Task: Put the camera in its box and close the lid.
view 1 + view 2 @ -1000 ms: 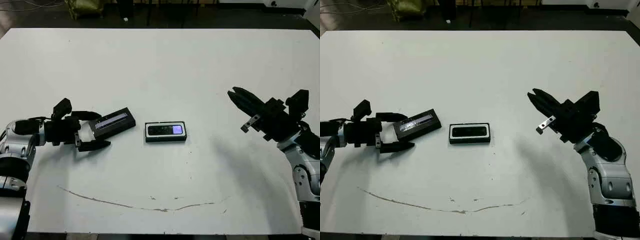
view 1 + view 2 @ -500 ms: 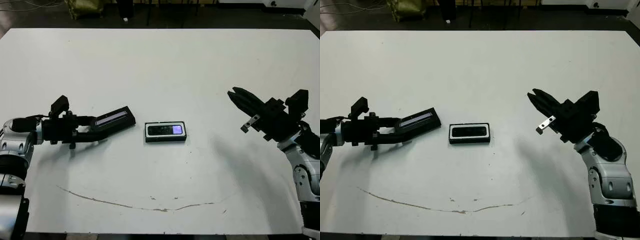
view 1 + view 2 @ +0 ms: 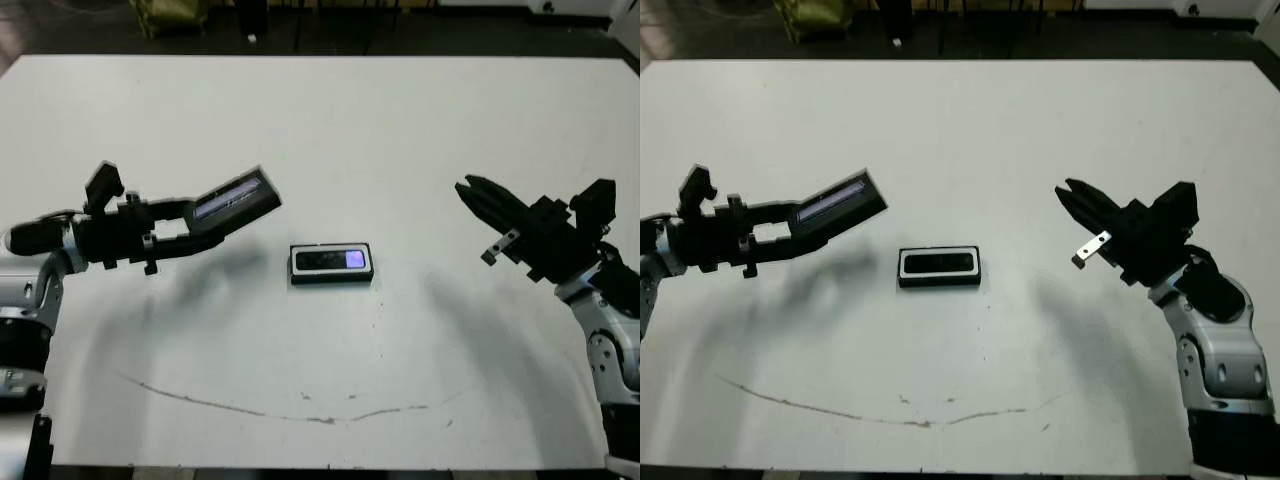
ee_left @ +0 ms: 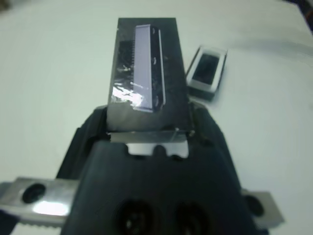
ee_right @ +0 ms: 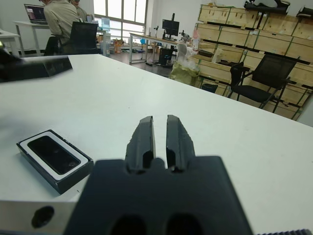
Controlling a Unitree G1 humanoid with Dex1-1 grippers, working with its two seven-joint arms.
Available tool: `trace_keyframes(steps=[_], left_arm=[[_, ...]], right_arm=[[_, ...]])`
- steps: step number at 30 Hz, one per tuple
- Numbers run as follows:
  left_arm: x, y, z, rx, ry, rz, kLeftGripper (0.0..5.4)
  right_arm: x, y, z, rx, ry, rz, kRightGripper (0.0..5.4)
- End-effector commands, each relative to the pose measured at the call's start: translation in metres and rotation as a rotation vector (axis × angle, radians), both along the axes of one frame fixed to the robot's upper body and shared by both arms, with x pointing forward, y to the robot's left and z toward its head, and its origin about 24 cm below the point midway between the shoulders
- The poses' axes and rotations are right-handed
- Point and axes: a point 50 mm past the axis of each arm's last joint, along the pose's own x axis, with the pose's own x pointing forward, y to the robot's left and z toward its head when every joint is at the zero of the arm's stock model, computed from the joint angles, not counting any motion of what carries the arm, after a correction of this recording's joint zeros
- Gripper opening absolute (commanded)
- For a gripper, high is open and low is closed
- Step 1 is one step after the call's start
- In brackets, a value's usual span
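One table: a big white table [image 3: 320,130] is filling most of the view, with nothing lying between the raised lid and the box.
Room: wooden crates, black chairs and a desk with monitors are standing beyond the table in the right wrist view; a person [image 5: 58,17] is sitting at a desk with their back turned.
Mark: a thin brown curved line [image 3: 290,405] is running across the near part of the table.
Right gripper: the right gripper [image 3: 468,188] is hanging above the table well to the right of the box, its two black fingers [image 5: 142,139] pressed nearly together with only a slit between them, gripping nothing.
Left gripper: the left gripper [image 3: 195,222] is clamping one end of the lid and holding it clear of the table, tilted upward.
Lid: the lid [image 3: 237,197] is showing its silvery stripe, its shadow falling on the table beside the box.
Box: the box [image 3: 332,264] is lying flat near the table's middle, open.
Camera: the camera [image 3: 332,260] is sitting inside the box, a purple reflection showing at its right end in the left eye view.
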Motion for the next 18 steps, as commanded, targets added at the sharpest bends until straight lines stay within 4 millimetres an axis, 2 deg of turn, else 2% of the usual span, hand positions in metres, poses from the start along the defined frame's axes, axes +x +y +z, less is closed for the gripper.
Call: trace_keyframes(steps=[1, 6, 10, 18], left_arm=[[-0.007, -0.011, 0.007, -0.032, -0.001, -0.033, 2.22], [-0.011, -0.041, 0.008, -0.033, -0.072, -0.134, 2.22], [-0.011, -0.058, 0.0, -0.035, -0.043, -0.201, 2.22], [-0.006, -0.066, -0.016, 0.028, 0.022, -0.216, 2.22]], right_arm=[[-0.002, -0.002, -0.006, -0.011, 0.039, -0.01, 0.0], [-0.002, -0.002, -0.007, -0.006, 0.036, -0.006, 0.0], [-0.001, -0.003, -0.007, 0.008, 0.041, -0.002, 0.0], [-0.002, -0.004, -0.004, -0.01, 0.031, -0.01, 0.0]])
